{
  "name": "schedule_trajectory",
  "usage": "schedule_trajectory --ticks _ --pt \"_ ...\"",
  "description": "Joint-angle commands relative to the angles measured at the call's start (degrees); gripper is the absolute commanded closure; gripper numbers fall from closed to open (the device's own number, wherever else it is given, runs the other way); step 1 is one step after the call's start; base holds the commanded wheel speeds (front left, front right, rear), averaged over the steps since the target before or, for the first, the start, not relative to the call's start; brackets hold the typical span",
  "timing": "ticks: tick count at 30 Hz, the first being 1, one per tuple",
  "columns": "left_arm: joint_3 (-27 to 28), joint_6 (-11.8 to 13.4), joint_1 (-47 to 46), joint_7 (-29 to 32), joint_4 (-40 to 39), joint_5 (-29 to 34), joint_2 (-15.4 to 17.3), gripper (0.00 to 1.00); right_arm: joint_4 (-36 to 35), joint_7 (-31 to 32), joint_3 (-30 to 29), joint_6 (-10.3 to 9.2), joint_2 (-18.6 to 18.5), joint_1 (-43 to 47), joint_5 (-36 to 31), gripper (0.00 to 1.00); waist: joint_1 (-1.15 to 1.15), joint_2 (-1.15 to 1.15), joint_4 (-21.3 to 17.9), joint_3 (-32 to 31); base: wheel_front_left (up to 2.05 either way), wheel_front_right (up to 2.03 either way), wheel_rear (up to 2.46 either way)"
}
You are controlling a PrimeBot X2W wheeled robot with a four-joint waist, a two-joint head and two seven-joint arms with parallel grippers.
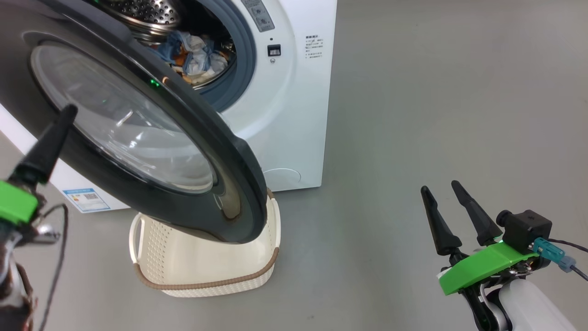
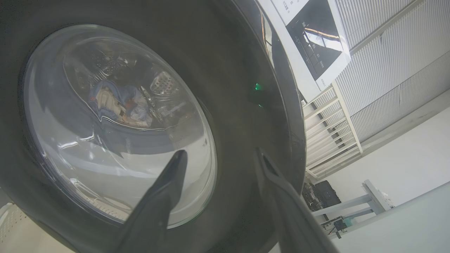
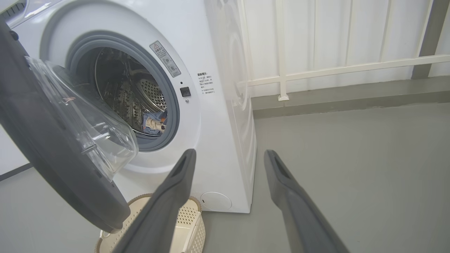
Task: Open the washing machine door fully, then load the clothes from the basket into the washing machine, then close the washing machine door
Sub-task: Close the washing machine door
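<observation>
Washing machine door (image 1: 138, 138) hangs half open over the basket (image 1: 151, 282); clothes (image 1: 195, 53) lie in the drum (image 1: 138, 14). I judge closing in hand: left claw (image 2: 220, 152) (spread, empty) must push its front; right claw (image 1: 439, 185) open, idle

Grey floor (image 1: 436, 115) is carrying 2 things: white washing machine (image 1: 294, 119) standing near its wall-side edge, cream basket (image 1: 206, 276) sitting just in front.

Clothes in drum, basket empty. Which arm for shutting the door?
Left. The left claw, open, is right at the outer face of the washing machine door, placed to push it shut. The right claw hangs open over the floor, well clear of the door.
</observation>
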Motion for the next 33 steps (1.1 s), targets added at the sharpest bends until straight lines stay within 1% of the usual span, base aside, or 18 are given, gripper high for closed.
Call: schedule_trajectory --ticks 1,6,9,12,14,19,25,29,33 --pt "1.7 -0.7 0.0 -0.7 -2.0 1.0 2.3 0.0 -1.5 -0.7 0.6 0.25 -0.6 -0.1 -0.3 0.0 0.0 0.0 0.0 0.1 0.0 0.0 0.0" --pt "1.4 -5.0 4.6 -7.9 -2.1 7.2 3.0 0.0 -1.7 -0.7 0.4 0.25 -0.4 -0.1 -0.4 0.0 0.0 0.0 -0.2 0.4 0.0 0.0 0.0" --pt "1.0 -6.5 7.5 -12.8 -1.9 10.0 2.7 0.0 -1.8 -0.7 0.3 0.25 -0.4 -0.2 -0.5 0.0 0.0 0.0 -0.5 0.4 0.0 0.0 0.0" --pt "-0.2 -7.5 10.9 -18.5 -1.7 13.7 2.8 0.0 -1.9 -0.7 0.1 0.25 -0.4 -0.3 -0.5 0.0 0.0 0.0 -0.7 0.5 0.0 0.0 0.0" --pt "-1.4 -7.8 13.0 -23.3 -1.6 16.9 3.2 0.0 -2.0 -0.7 0.0 0.25 -0.4 -0.3 -0.6 0.0 0.0 0.0 -0.9 0.5 0.0 0.0 0.0" --pt "-4.2 -8.1 17.6 -35.4 0.2 21.9 2.7 0.0 -2.2 -0.7 -0.2 0.25 -0.3 -0.4 -0.7 0.0 0.0 0.0 -1.3 0.5 0.0 0.0 0.0" --pt "-8.3 -8.1 21.0 -46.0 4.3 27.8 3.1 0.0 -2.3 -0.7 -0.2 0.25 -0.5 -0.5 -0.8 0.0 0.0 0.0 -1.6 0.6 0.0 0.0 0.0" --pt "-9.6 -8.1 21.1 -51.4 7.3 30.3 2.7 0.0 -2.4 -0.7 0.0 0.25 -0.8 -0.6 -0.8 0.0 0.0 0.0 -1.5 0.5 0.0 0.0 0.0" --pt "-10.3 -8.1 21.1 -53.4 9.3 31.9 2.5 0.0 -2.5 -0.7 0.2 0.25 -0.9 -0.7 -0.9 0.0 0.0 0.0 -1.4 0.5 0.0 0.0 0.0"
